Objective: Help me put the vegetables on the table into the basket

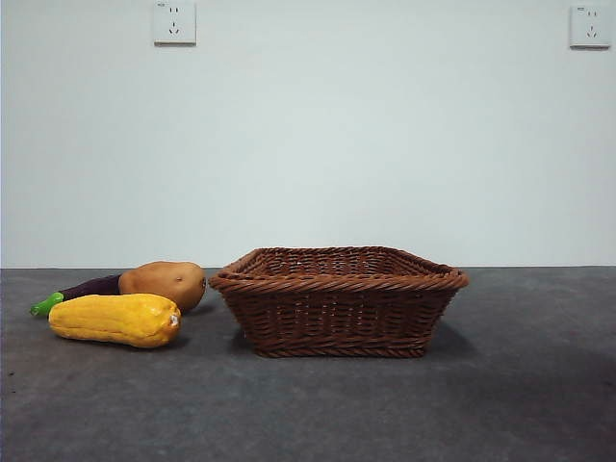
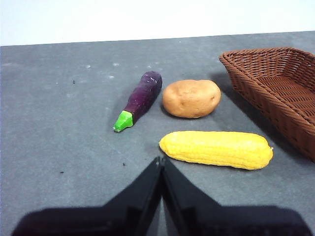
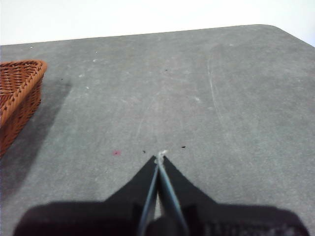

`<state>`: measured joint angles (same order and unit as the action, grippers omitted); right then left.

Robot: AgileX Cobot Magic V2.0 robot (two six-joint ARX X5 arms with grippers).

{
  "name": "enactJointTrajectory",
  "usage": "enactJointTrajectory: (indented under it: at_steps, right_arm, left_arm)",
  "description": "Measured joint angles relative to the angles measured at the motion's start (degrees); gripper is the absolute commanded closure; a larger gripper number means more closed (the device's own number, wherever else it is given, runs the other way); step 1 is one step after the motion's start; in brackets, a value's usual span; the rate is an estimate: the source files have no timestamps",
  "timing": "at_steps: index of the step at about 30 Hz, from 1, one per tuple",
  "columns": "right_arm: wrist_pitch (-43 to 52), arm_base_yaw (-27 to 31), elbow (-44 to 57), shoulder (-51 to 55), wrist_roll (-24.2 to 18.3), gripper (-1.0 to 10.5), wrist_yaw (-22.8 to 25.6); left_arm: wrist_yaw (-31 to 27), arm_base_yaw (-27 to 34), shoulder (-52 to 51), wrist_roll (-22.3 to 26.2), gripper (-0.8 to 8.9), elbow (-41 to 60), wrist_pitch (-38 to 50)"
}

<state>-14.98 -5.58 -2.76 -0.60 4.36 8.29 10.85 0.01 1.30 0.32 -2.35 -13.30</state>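
- Far left on the worktop [image 1: 308,404], eggplant [image 1: 85,289], potato [image 1: 166,283] and corn [image 1: 115,319] huddle close; reaching for one could knock the others rolling.
- Centre, the basket [image 1: 337,282] sits empty; its flared rim might catch a low carry.
- Left tool [image 2: 161,160] is pressed together near the corn; it must spread first.
- Right tool [image 3: 160,157], also pinched closed, waits over bare worktop.

Plain white wall [image 1: 366,144] carrying two power sockets [image 1: 174,22].
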Motion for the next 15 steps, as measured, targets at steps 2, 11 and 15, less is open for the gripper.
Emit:
enactJointTrajectory:
  at_steps: [2, 11, 15]
  right_arm:
    - [0.2, 0.0, 0.0, 0.0, 0.8, 9.6, -1.1]
    - [2.1, 0.0, -5.2, -1.2, 7.4, 9.6, -6.0]
    - [-0.3, 0.0, -12.2, -4.9, 8.2, 9.6, -7.9]
  left_arm:
    - [0.0, 0.0, 0.0, -0.3, 8.19, 0.0, 0.0]
    - [0.2, 0.0, 0.7, -7.6, 8.2, -5.7, -2.0]
    - [2.4, 0.0, 3.0, -9.4, 8.2, -11.1, -5.7]
